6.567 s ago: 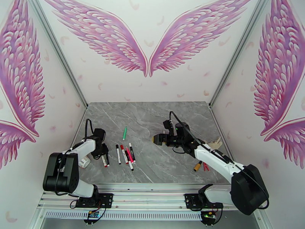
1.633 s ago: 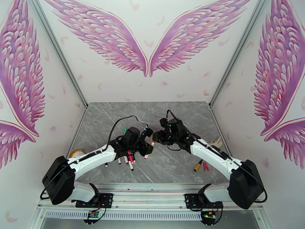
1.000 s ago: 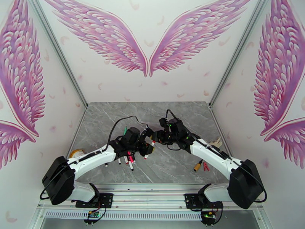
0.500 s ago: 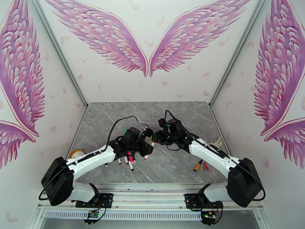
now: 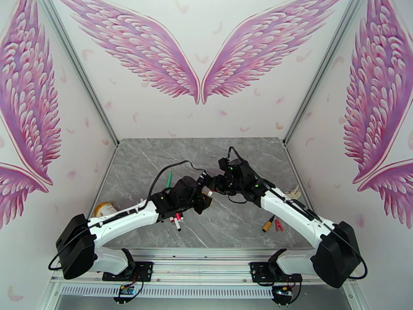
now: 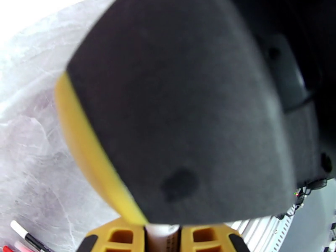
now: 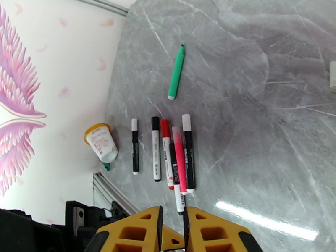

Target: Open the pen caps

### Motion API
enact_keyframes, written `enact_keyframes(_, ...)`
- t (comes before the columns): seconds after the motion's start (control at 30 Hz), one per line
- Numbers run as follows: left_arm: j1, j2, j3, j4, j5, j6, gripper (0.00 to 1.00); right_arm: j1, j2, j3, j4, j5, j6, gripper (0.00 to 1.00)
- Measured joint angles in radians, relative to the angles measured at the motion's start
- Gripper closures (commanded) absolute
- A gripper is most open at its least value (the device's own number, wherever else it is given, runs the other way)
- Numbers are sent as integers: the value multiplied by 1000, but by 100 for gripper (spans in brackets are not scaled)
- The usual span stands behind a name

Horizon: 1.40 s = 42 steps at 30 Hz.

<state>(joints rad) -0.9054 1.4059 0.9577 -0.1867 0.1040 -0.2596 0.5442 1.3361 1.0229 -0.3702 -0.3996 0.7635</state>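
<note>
1. The held pen (image 6: 161, 229) is hanging in mid-air above the middle of the tabletop (image 7: 260, 106). Its white barrel is showing between the yellow fingers (image 6: 138, 232) of the left end effector (image 5: 200, 198), which is clenching it.
2. The right end effector (image 7: 172, 223) is meeting that pen's far end head-on. Its jaws are pressing nearly together, but whether the cap is actually caught between them is hidden, so I cannot tell.
3. In my judgement, this step is calling for a straight pull along the pen's length, with the two grips drawing apart in line. A sideways tug is risking a slip or a bent barrel.
4. The left grip should be sitting on the barrel alone. Any overlap with the cap would be pinning it on.
5. The other pens (image 7: 168, 152) are lying in a row on the tabletop below, with a green pen (image 7: 176, 72) apart from them, farther back. As far as I can tell all but the green one are capped, so most of the task is lying ahead.
6. Both arms are stretching forward and inward from their bases. The wrists are converging at the centre, the left arm angling in from the left and the right arm from the right.
</note>
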Motion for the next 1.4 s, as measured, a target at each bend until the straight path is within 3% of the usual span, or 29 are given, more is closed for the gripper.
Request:
enact_keyframes(0.17, 26, -8, -13, 45, 89, -4, 95, -20, -19, 0, -2, -29, -1, 95)
enact_keyframes(0.37, 98, -35, -35, 112, 311, -29, 95, -74, -47, -20, 65, -193, -41, 95)
enact_keyframes(0.53, 113, -35, -34, 108, 384, -29, 96, -93, -48, -21, 67, -271, -93, 95)
enact_keyframes(0.8, 87, -28, -18, 79, 326, -10, 98, -98, -63, -13, -3, -231, -106, 98)
enact_keyframes(1.03, 14, -29, -13, -85, 150, -3, 98, -180, -78, 11, -35, 51, -103, 99)
enact_keyframes(1.2, 19, -51, -33, -87, 140, -18, 98, -188, -66, 16, -40, 53, -133, 94)
enact_keyframes(1.4, 76, -113, -76, -56, 146, -85, 98, -214, 65, 109, -164, 48, -278, 94)
